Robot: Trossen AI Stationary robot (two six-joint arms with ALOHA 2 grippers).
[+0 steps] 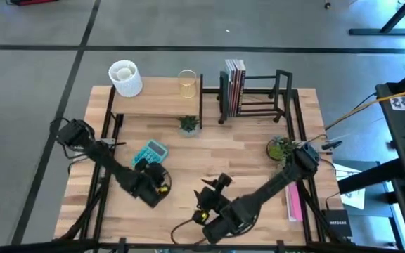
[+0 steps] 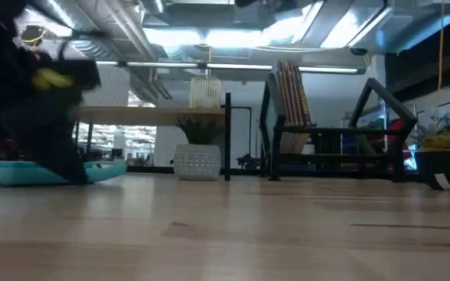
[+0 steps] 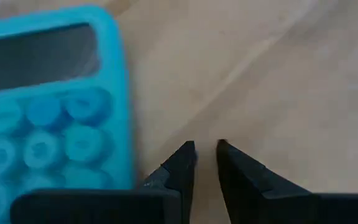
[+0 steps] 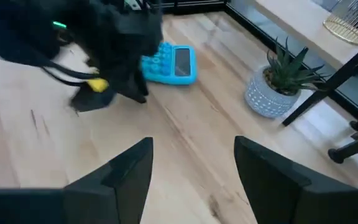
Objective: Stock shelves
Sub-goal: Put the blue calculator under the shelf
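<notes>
My two arms are dark, near-black, built of chunky jointed links. The left arm [image 1: 111, 165], lower left of the overhead frame, carries a yellow tab near its wrist – it shows again in the right wrist picture, with a small green light at upper left. The right arm [image 1: 259, 200], lower centre, trails black cables from its base. I see wedge-shaped matte black fingers [image 3: 179, 171] – the right ones [image 4: 126, 174] broader.

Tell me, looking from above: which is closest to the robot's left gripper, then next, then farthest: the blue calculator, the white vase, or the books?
1. Blue calculator, right beside the left gripper.
2. White vase, on the wooden shelf's left end.
3. Books, in the black rack, far right.
</notes>
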